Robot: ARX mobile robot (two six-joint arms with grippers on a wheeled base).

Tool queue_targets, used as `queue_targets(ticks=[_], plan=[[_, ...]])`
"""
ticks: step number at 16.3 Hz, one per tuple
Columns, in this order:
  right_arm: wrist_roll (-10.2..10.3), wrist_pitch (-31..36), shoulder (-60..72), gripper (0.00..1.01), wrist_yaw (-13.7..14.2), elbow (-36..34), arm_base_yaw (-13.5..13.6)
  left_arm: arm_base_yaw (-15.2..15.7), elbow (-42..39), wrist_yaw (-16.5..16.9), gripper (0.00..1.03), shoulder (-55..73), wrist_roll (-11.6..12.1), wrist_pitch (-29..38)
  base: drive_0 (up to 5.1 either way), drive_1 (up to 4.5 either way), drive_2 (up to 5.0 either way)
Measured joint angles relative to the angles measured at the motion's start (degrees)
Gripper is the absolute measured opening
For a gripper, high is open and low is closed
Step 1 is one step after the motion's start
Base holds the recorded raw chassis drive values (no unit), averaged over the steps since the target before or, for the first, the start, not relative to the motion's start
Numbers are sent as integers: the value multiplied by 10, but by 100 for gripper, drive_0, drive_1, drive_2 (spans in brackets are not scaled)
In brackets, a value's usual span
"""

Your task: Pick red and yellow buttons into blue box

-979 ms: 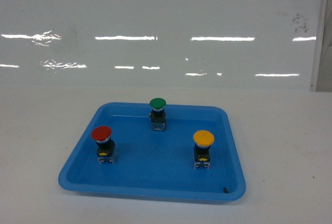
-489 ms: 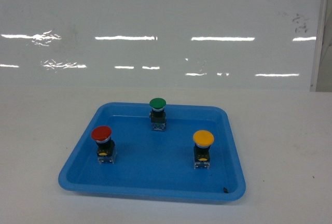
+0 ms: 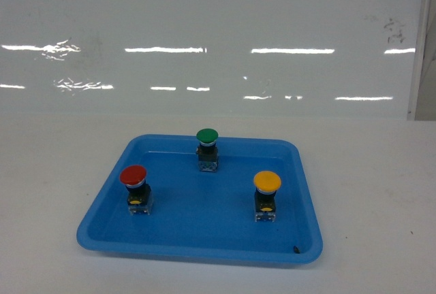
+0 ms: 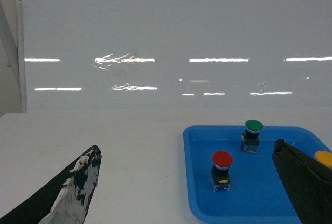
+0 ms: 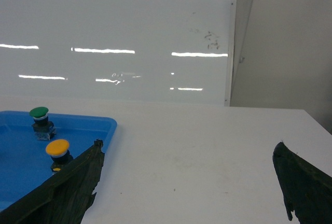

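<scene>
My left gripper (image 4: 187, 193) and right gripper (image 5: 189, 182) both hang with jaws spread apart over the white table (image 3: 368, 171). The red button (image 3: 133, 175) and yellow button (image 3: 267, 182) stand apart in a shallow blue tray (image 3: 204, 250), the yellow one partly hidden behind my left finger (image 4: 306, 187).

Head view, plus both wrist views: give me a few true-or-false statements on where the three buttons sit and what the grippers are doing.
1. The red button, yellow button and green button all stand upright in the shallow blue tray. True.
2. The green button is nearest the camera. False: it stands farthest back.
3. The left gripper is shut on the red button. False: its fingers are spread and hold nothing.
4. The right gripper is open over bare table. True.
5. The deep blue box is beside the tray. False: no view shows it.
</scene>
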Motion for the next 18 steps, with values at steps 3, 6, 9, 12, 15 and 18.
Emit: queue_targets(ticks=[3,6,9,12,15,18], plan=[[0,0,0,98,0,0,0,0,0,0,98,1,0,3,0,0,0],[5,77,76,98,-63,3,-47,-5,6,9,98,113,26,117,0,0,0],[7,192,195,98,-95,32,-56,-11,40,20,98,248,49,220,0,0,0],[8,287,329,98,-121,80,-33,-9,78,31,98,377,70,334,0,0,0],[6,349,457,98,-139,123,-6,7,135,32,98,548,76,398,0,0,0],[-10,407,579,98,-133,163,13,0,210,25,98,683,88,425,0,0,0]])
